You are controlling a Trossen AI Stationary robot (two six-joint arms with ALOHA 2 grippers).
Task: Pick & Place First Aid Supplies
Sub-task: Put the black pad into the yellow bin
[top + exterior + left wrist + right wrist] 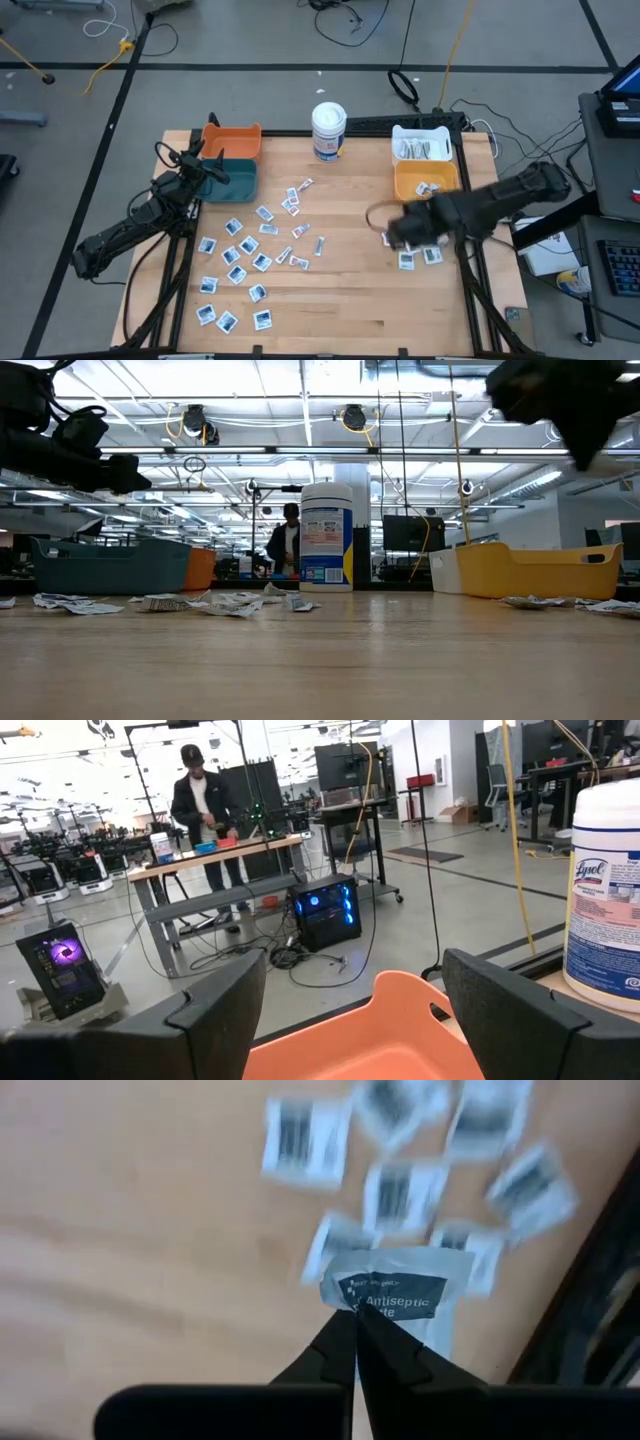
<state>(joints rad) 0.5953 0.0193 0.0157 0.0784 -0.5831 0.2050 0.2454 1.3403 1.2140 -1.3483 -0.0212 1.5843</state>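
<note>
Several small white-and-blue sachets (250,260) lie flat and scattered on the wooden table's left half, and a few more (420,257) lie near the right edge. My right gripper (355,1315) hangs above those, pointing down, shut on one antiseptic sachet (395,1292). In the low view it shows blurred at the upper right (590,450). My left gripper (355,990) waits at the far left, level and open, over the orange bin (380,1040). My right gripper pinches the antiseptic sachet at one edge, near a corner (350,1302), between its two fingertips. The fingers come from above and point down. The sachet is lifted clear of the table and sticks out past the fingertips, its printed face toward the wrist camera.
An orange bin (232,140) and a teal bin (228,180) stand at the far left. A white bin (420,145) and a yellow bin (425,182) stand at the far right. A tall white tub (328,130) stands between them. A person works at a bench beyond the table (205,810).
</note>
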